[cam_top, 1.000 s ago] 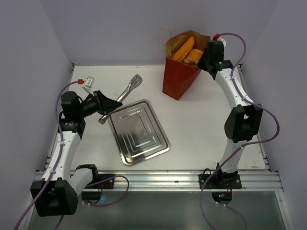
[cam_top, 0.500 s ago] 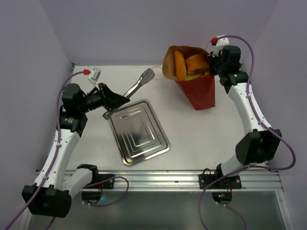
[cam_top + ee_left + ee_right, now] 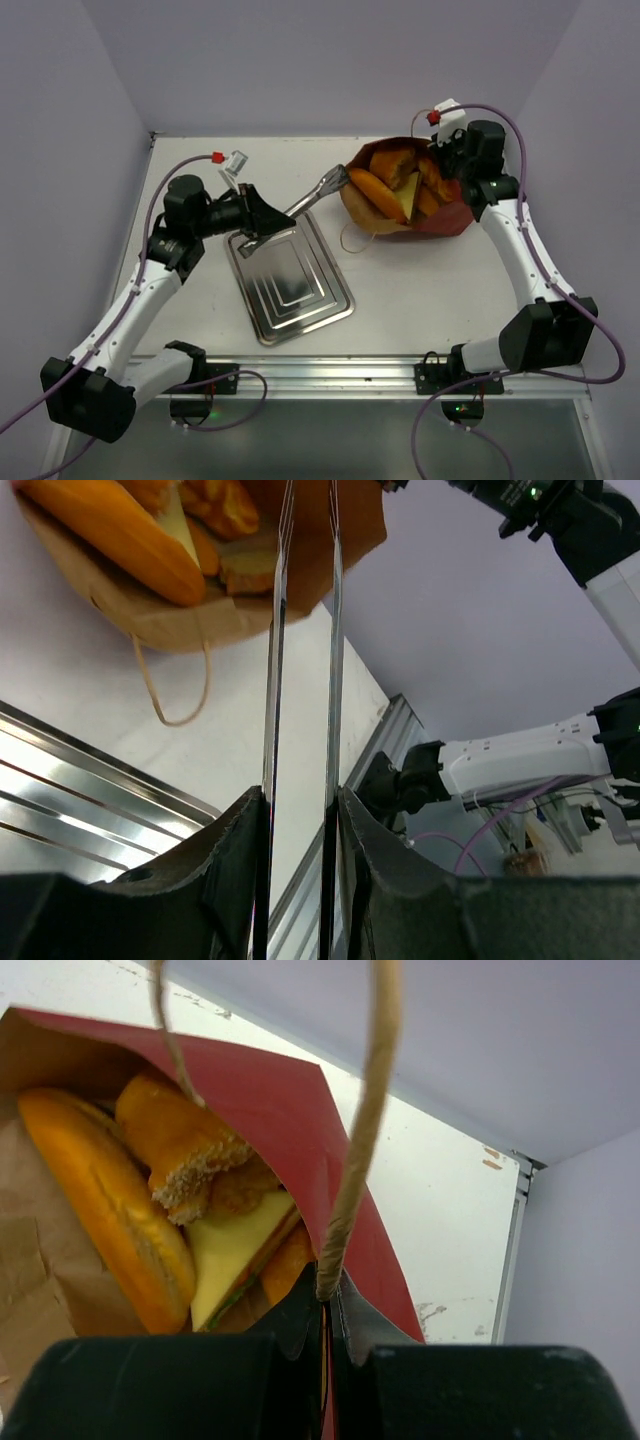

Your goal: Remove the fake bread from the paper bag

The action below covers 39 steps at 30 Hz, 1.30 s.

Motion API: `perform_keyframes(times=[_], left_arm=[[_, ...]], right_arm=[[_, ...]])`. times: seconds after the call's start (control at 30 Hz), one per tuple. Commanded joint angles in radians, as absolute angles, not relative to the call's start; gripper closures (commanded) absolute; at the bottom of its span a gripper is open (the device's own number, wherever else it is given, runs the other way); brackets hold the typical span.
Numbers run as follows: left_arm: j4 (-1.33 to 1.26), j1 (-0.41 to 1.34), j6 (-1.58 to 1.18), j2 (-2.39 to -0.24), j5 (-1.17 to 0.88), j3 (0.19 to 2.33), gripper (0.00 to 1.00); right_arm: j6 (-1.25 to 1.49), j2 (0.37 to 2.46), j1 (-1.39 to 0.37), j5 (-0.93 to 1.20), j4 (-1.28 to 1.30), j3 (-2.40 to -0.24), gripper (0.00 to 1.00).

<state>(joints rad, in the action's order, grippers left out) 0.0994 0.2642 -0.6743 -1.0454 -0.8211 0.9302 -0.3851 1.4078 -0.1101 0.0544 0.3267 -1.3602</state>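
The paper bag (image 3: 440, 218), dark red outside and brown inside, is held tipped above the table with its mouth facing left. The fake bread is inside it: an orange baguette (image 3: 366, 187), a pale yellow wedge (image 3: 408, 192) and a crusty loaf (image 3: 180, 1145). My right gripper (image 3: 447, 165) is shut on the bag's rim (image 3: 300, 1150) beside a string handle (image 3: 362, 1130). My left gripper (image 3: 262, 217) is shut on metal tongs (image 3: 318, 190), whose tips sit at the bag's mouth. In the left wrist view the tongs' arms (image 3: 276, 630) run up to the bag (image 3: 200, 620) and baguette (image 3: 120, 535).
A silver metal tray (image 3: 292, 275) lies on the table just left of the bag, under the tongs; its rim shows in the left wrist view (image 3: 90, 745). The bag's other string handle (image 3: 352, 238) loops over the table. Purple walls close in the back and sides.
The right arm has tipped the bag from upright, mouth to the left. The left arm has swung right, bringing the tongs' tips to the bag's mouth.
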Motion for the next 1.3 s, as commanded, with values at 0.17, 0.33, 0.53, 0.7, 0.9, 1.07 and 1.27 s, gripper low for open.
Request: perform_keyframes(times=[0.17,0.33,0.53,0.7,0.9,1.07,1.27], left_arm=[[0.092,0.454,-0.75,-1.081,-0.672,0.856,0.64],[0.038,0.499,-0.795,-1.149,-0.615,0.805,0.64],[-0.061,0.537,-0.844,-1.278,-0.561,0.828,0.63],[-0.159,0.549,-0.913,-1.379,-0.519,0.83,0.63],[-0.258,0.557,-0.989,-1.46,-0.502,0.856,0.62],[-0.308,0.558,-1.058,-1.514,-0.482,0.877,0.6],[-0.386,0.56,-1.156,-1.565,-0.457,0.868,0.59]], right_arm=[[-0.308,1.362,-0.11,0.086,0.203,-1.287,1.0],[-0.284,1.335,-0.11,0.107,0.183,-1.221,1.0],[-0.272,1.302,-0.112,0.12,0.161,-1.152,1.0],[-0.239,1.29,-0.112,0.15,0.144,-1.112,1.0],[-0.224,1.276,-0.11,0.173,0.129,-1.075,1.0],[-0.207,1.264,-0.112,0.193,0.117,-1.049,1.0],[-0.192,1.253,-0.112,0.215,0.101,-1.026,1.0]])
